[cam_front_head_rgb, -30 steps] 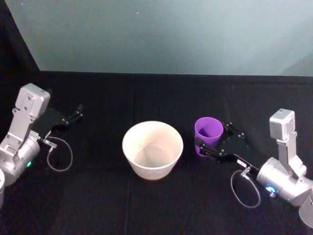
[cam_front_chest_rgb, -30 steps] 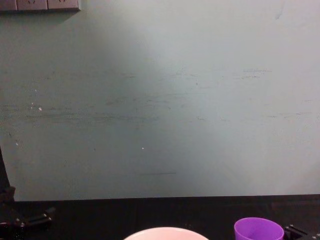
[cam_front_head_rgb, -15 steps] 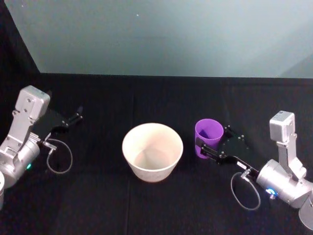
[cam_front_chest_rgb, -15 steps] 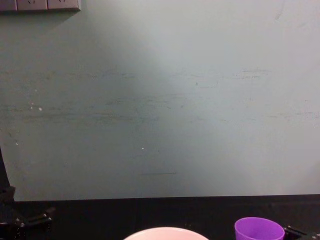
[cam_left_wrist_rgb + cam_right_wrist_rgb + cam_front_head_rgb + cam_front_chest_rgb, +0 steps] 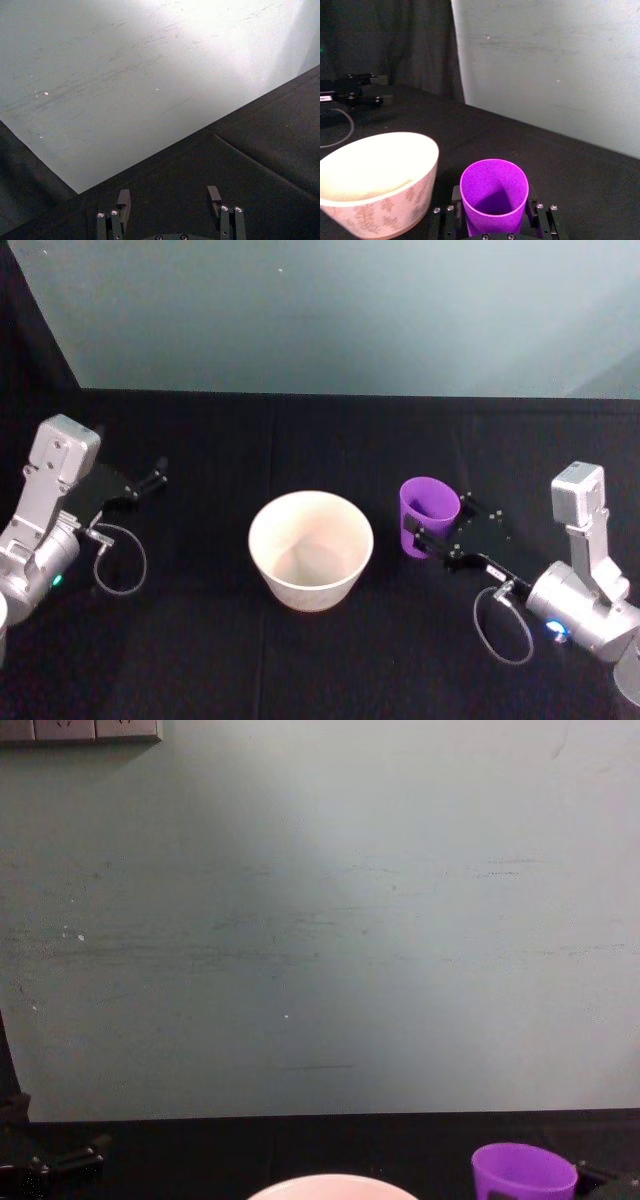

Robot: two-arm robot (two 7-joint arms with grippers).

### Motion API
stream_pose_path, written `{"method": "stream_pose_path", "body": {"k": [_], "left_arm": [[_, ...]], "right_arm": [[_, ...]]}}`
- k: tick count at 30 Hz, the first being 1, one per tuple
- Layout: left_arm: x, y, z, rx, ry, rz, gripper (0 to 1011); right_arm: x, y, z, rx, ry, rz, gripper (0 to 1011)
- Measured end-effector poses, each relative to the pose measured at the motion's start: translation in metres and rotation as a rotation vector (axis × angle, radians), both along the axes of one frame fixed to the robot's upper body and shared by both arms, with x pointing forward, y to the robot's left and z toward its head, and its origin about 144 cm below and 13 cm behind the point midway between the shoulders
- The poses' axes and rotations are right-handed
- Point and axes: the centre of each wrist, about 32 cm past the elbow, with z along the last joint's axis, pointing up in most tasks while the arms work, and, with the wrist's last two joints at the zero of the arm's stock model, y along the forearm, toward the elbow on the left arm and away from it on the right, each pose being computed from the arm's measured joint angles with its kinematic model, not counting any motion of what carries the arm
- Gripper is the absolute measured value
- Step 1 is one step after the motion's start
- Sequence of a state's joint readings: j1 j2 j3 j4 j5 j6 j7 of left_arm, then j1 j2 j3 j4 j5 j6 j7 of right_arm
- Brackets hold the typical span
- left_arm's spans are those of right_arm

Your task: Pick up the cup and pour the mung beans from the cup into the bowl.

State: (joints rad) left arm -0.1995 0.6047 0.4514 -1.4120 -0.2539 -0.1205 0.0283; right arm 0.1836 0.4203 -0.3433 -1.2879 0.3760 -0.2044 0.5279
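Up comes the cup (image 5: 425,520) a touch, just right of the bowl (image 5: 310,595), the right gripper (image 5: 436,532) closed round its upper half. Left gripper (image 5: 155,477) sits parked well left of the bowl, jaws apart. Tip too early and beans hit the worktop (image 5: 330,440).

Head view: set high, angled down on the table (image 5: 200,660). Bowl (image 5: 310,590) and cup (image 5: 428,515) sit mid-frame, with an arm at each side.
Chest view: low and level, facing the wall (image 5: 320,920). Bowl rim and cup top lie at its lower edge.
Left wrist view: looks over the left gripper (image 5: 168,191) toward table and wall.
Right wrist view: close behind the right gripper (image 5: 492,200). It shares cup and bowl with the head view.
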Motion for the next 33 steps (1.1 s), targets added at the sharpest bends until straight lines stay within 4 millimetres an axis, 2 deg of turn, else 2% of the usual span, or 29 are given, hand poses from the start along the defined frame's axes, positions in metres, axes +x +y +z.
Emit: {"method": "stream_pose_path", "body": {"k": [5,15,23,33], "left_arm": [[0.000,0.000,0.000,0.000,0.000,0.000,1000],[0.000,0.000,0.000,0.000,0.000,0.000,1000],[0.000,0.000,0.000,0.000,0.000,0.000,1000],[0.000,0.000,0.000,0.000,0.000,0.000,1000]], "right_arm": [[-0.006,-0.001,0.022,-0.026,-0.010,-0.035,729],[-0.019,-0.010,0.096,0.030,0.007,-0.074,729],[-0.020,-0.016,0.145,0.068,-0.008,-0.097,729],[-0.019,-0.019,0.173,0.075,-0.007,-0.097,729]]}}
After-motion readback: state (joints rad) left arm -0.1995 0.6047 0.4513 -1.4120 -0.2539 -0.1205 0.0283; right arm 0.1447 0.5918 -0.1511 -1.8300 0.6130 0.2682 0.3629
